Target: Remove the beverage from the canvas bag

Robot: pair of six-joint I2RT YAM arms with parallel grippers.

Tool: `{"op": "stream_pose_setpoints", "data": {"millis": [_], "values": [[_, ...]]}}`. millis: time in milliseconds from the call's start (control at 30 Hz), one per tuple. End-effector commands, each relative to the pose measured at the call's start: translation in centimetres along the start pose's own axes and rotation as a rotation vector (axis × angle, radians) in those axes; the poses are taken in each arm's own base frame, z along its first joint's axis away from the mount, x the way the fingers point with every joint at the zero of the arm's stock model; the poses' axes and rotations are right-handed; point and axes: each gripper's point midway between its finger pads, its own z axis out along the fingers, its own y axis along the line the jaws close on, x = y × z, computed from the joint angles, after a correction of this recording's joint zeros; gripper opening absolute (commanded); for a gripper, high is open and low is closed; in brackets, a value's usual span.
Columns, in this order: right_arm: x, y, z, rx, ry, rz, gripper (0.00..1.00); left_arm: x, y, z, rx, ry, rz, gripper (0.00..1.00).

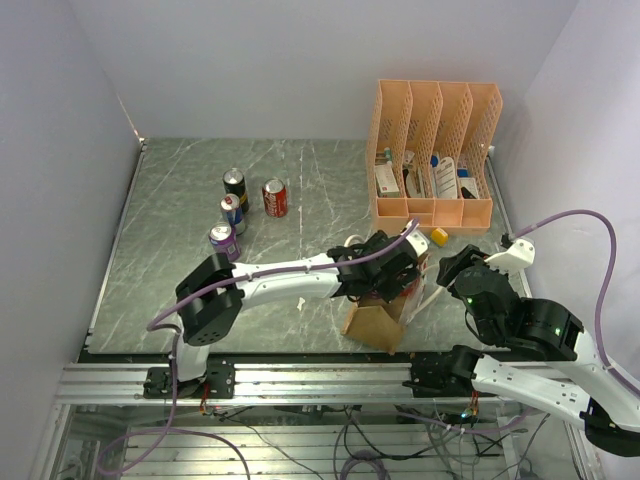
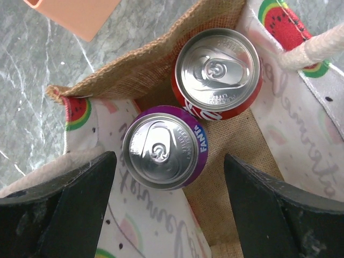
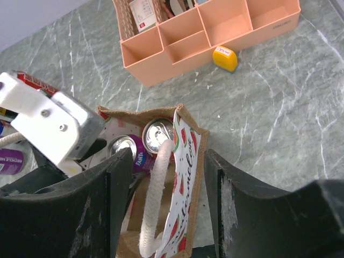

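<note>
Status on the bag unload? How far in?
Done: unclear; four cans stand on the table, origin not shown. In hand: left tool open, straddling the purple can in the bag, no grip yet; right tool part open, above and beside the bag. To do: grip, lift out; red can also inside.

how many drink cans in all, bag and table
6. On the table, left: black can, red can, blue-and-silver can, purple can. Inside the canvas bag: Fanta can, cola can. More may hide deeper.
</note>
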Motion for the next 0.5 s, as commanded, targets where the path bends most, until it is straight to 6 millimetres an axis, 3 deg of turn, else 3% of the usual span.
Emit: {"op": "stream_pose_setpoints", "data": {"millis": [0, 467], "values": [[-0.3, -0.3, 0.1, 0.017, -0.02, 0.009, 0.55, -0.4, -0.4, 1.1, 0.027, 0.006, 0.009, 0.92], [-0.3, -0.3, 0.1, 0.017, -0.02, 0.005, 0.55, 3.5, -1.1, 4.6, 0.056, 0.119, -0.003, 0.94]]}}
